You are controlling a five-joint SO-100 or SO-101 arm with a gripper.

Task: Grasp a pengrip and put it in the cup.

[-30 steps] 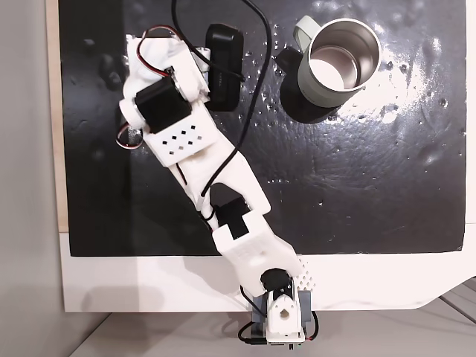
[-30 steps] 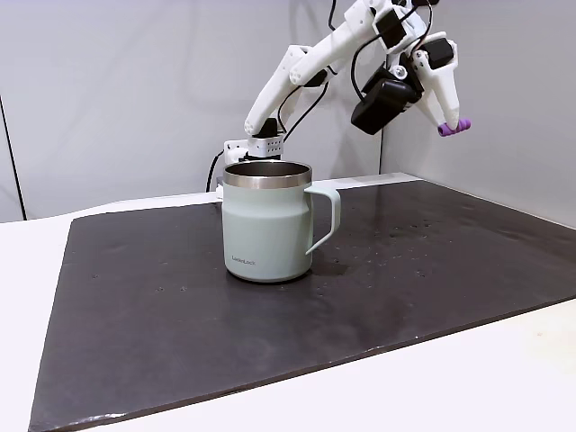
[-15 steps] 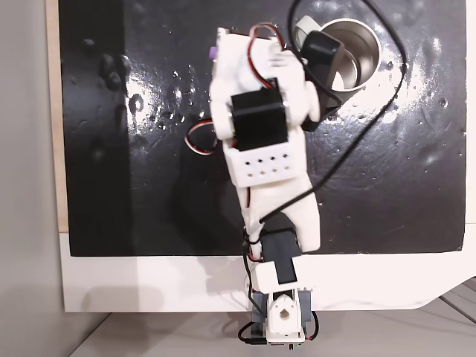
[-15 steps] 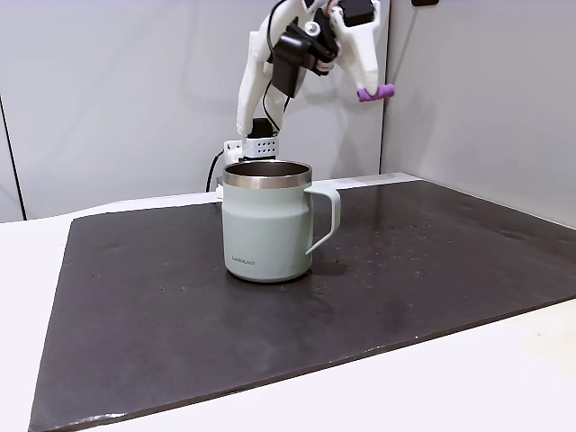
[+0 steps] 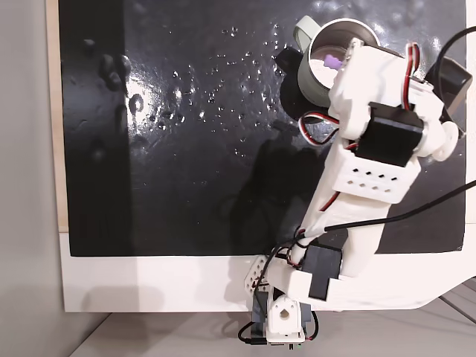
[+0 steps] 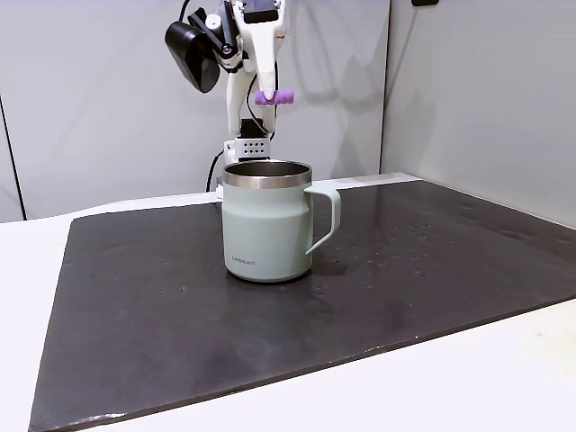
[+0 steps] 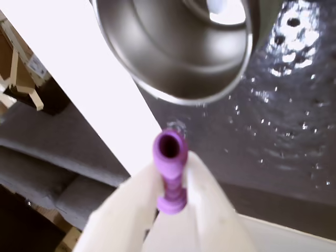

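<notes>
End effector [image 6: 266,94] clamped on pengrip [image 6: 274,96] | pengrip held high above cup [image 6: 266,221], over the rim, so it can fall inside | you: centre over cup, then release.

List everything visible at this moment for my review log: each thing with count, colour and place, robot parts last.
cup: one, pale sage green with a shiny steel inside and a loop handle, upright on the mat; near the top edge in a fixed view.
pengrip: one, purple, short tube, held in the air above the cup's rim; over the cup's opening in a fixed view; its open end faces the wrist camera.
mat: one, black, glossy, covering most of the table.
table: one, white, showing around the mat's edges.
wall: one, pale grey, behind the table.
arm: one, white with black motors, reaching from its base at the table's edge toward the cup.
gripper: one, white, shut on the pengrip.
</notes>
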